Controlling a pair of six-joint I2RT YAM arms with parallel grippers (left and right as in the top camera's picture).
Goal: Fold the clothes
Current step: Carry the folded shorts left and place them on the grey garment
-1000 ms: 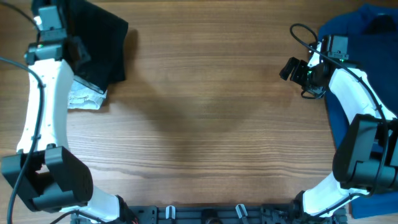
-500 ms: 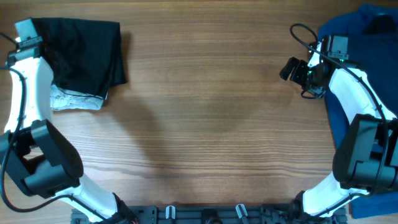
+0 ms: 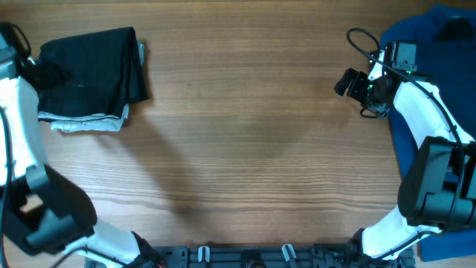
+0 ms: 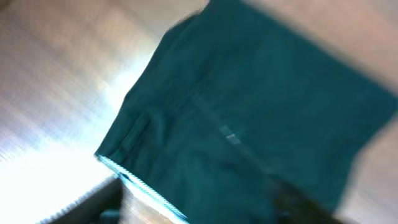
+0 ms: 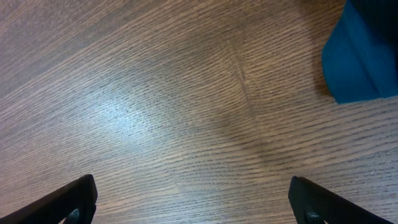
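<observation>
While right claw gapes wide above table | shorts lie far-left

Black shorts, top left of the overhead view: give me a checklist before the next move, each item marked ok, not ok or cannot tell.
1. black shorts folded into a compact rectangle: ok.
2. Stack edges lined up: not ok; a pale garment sticks out under the shorts' near edge.
3. left gripper clear of the shorts: ok by the look of it; the wrist view is blurred, but the fingers seem apart with nothing pinched.
4. right gripper open and empty over the bare table: ok.
5. Next garment near the right arm: ok; blue clothes lie heaped beside it, unfolded.
6. How many pieces that heap holds: cannot tell.
</observation>
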